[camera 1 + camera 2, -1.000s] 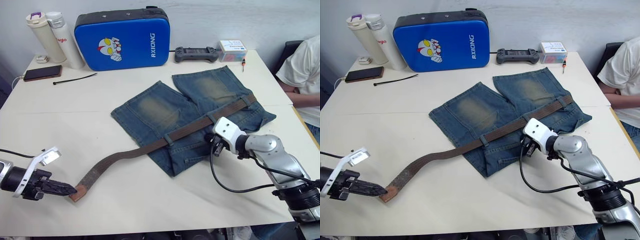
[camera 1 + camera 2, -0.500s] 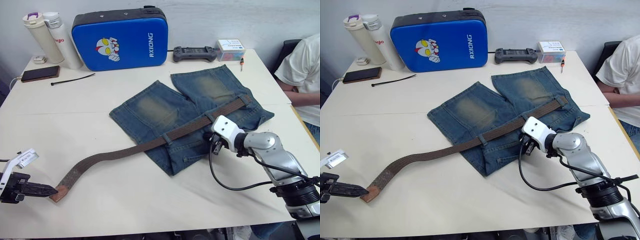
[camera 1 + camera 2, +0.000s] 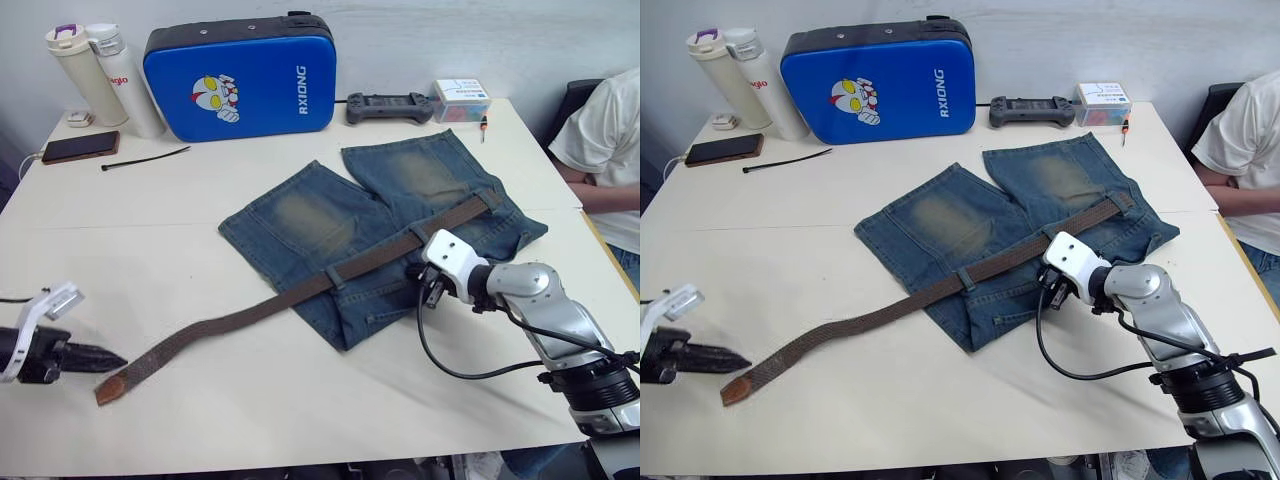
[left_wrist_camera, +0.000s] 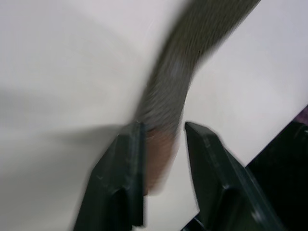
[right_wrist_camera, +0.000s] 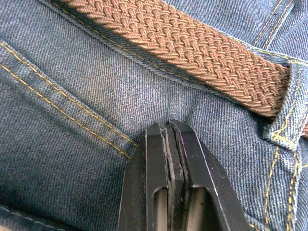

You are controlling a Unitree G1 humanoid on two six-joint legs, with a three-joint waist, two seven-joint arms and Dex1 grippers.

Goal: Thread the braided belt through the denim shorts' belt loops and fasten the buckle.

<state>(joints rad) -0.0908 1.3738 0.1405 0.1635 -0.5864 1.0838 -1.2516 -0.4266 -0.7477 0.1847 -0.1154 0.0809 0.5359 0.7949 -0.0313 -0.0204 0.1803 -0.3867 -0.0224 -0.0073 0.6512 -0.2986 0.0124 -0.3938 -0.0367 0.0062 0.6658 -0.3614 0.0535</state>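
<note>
Blue denim, the denim shorts lay flat mid-surface, soft and floppy, likely to bunch or drag if the belt was tugged without the cloth pinned. The braided belt ran along the waistband under at least two belt loops, its free length trailing off the shorts toward the left edge of the surface. Woven and limp, it looked light and grippy; the stiffer tan tip seemed the best place to take hold. The right gripper rested closed on the denim just below the belt, pinching a bit of it. The left gripper stood narrowly open, the tan tip lying just clear of its fingers.
</note>
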